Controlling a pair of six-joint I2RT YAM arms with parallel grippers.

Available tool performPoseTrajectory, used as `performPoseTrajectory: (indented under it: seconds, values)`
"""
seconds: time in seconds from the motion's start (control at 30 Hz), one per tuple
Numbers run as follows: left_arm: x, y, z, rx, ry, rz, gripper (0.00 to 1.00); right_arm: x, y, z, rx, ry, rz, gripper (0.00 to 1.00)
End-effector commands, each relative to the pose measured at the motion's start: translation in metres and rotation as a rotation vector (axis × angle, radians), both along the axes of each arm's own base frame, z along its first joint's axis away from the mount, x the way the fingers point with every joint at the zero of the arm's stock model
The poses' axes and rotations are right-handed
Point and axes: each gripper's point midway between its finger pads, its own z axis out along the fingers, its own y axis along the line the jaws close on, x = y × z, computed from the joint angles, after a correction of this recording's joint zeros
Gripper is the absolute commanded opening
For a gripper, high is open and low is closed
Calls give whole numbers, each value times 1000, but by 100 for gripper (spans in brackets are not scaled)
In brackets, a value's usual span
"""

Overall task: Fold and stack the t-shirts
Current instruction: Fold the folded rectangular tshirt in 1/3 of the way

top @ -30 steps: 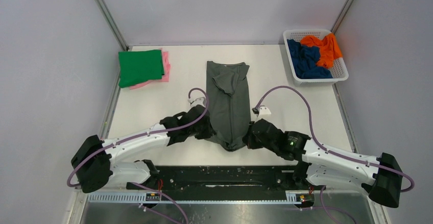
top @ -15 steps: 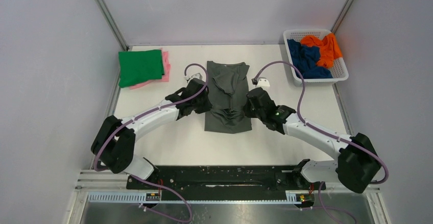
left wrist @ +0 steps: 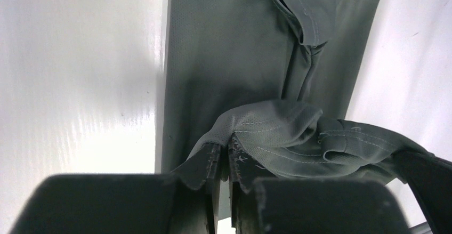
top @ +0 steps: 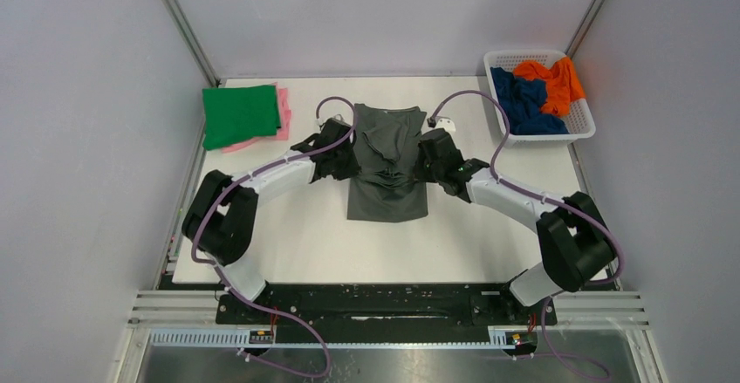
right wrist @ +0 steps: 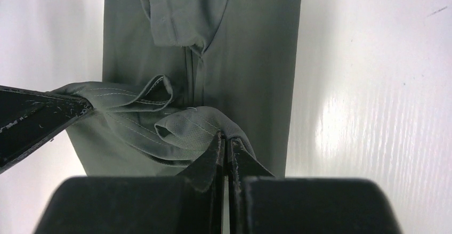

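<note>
White tabletop (top: 297, 235), viewed from overhead, carries all items noted below. Dark grey t-shirt (top: 387, 193) lies at centre frame, slightly above the middle, folded lengthwise into a narrow strip with its collar end toward the top of the frame. My left gripper (left wrist: 224, 164) is clamped on one corner of the shirt's hem; the wrist view shows the stitched edge pinched between the two closed fingers. My right gripper (right wrist: 226, 148) is likewise clamped on the opposite hem corner, cloth visible between its closed fingers. Both grippers sit at the strip's left and right edges, about midway along its length, and the hem between them hangs in a loose, wrinkled band across the flat layer beneath. Below the grippers in the overhead view the cloth lies doubled and fairly flat on the table. Green t-shirt (top: 240, 114) rests folded at upper left, on top of a pink t-shirt (top: 282, 108), of which only the right and lower edges show. White lattice basket (top: 580, 121) stands at upper right, well apart from the grey shirt, holding a navy t-shirt (top: 522, 104) and an orange t-shirt (top: 554, 82), both crumpled, the orange spilling over the right rim.
</note>
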Motion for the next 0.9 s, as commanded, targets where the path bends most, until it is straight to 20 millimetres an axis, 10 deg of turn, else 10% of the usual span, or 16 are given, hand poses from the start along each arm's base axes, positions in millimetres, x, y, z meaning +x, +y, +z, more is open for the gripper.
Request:
performPoseTrajectory:
  seconds: [0.0,0.2,0.37,0.43,0.87]
  values:
    - [28,-17,13,-60,-32,-54,10,33,11,16,50,-72,13,2]
    - [56,-13,6,-77,-21,-27,25,71,6,0,21,-72,14,14]
    - [80,1,49,-146,-96,8,96,93,3,18,62,-59,33,71]
    - [76,4,65,-157,-136,0,99,89,-2,27,52,-82,30,97]
    - [-29,11,37,-166,-54,-81,99,-11,-11,5,216,59,82,99]
